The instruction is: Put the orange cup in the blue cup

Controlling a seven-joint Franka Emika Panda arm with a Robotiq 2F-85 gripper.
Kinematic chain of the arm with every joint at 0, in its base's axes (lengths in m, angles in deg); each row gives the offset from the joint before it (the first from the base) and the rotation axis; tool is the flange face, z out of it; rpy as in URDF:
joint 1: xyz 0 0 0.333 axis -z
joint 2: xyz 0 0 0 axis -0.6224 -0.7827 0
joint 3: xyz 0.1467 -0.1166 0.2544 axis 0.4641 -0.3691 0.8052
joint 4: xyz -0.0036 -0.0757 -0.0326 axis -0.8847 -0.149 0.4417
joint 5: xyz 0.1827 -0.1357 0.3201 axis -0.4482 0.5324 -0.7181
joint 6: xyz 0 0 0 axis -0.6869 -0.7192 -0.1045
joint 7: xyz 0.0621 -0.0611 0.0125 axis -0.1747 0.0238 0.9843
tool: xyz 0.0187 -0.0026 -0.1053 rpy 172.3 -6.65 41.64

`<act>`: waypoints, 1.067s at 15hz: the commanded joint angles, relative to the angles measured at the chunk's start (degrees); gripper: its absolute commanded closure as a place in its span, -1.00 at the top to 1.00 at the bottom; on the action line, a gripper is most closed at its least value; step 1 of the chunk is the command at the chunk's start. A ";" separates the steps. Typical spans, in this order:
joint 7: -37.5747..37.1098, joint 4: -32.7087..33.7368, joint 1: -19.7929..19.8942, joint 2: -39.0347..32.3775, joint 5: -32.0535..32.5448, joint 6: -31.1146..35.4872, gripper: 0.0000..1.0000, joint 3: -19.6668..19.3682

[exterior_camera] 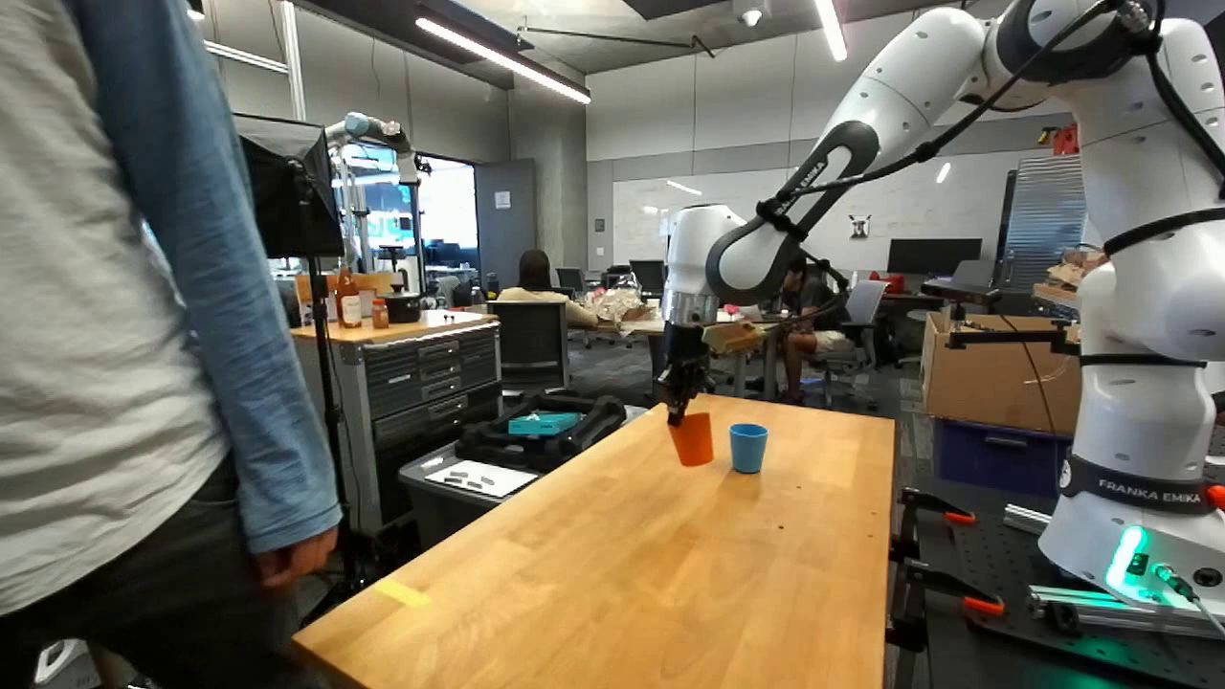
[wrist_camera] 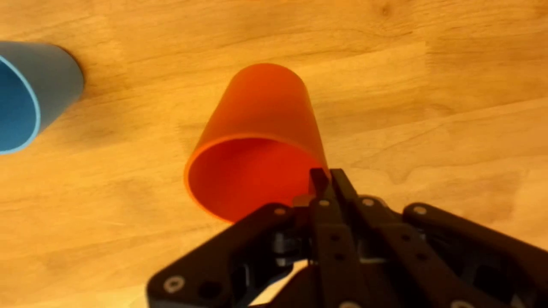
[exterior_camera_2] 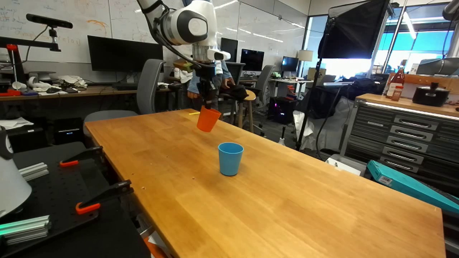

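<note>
There are two cups here: one orange cup (wrist_camera: pixel 257 107) and one blue cup (exterior_camera: pixel 747 450). There is one bench (exterior_camera: pixel 670 574), one white arm (exterior_camera: pixel 890 105) and one claw (wrist_camera: pixel 328 176). The orange cup is plain and smooth, a bright orange-red, with a wide round mouth and a smaller bottom. Its inside looks more red than its outside. The claw has two black fingers (wrist_camera: pixel 317 177), and they pinch the orange cup by its rim, one finger inside the cup and one outside. The orange cup hangs over the bench, tipped, with its mouth leaning to one side. In an exterior view, the orange cup (exterior_camera: pixel 692 440) is just left of the blue cup. In an exterior view, the orange cup (exterior_camera_2: pixel 208 119) is far and a bit left, and the blue cup (exterior_camera_2: pixel 230 159) is near. The two cups are apart. The blue cup stands upright on the bench, and the wrist view shows just part of it, at the left edge. In an exterior view, one bit of yellow tape (exterior_camera: pixel 404 593) is on the near left end of the bench, and two clamps (exterior_camera: pixel 943 577) with orange ends are on the right. One person (exterior_camera: pixel 105 287) stands near, at the left, and two more people (exterior_camera: pixel 534 273) sit far back.
</note>
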 commanded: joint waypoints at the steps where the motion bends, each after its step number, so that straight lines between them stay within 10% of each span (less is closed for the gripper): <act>1: 0.37 1.88 -0.04 3.64 1.49 -3.19 -0.98 -0.60; 16: 0.20 5.75 5.08 8.15 4.76 -5.82 -0.98 -3.58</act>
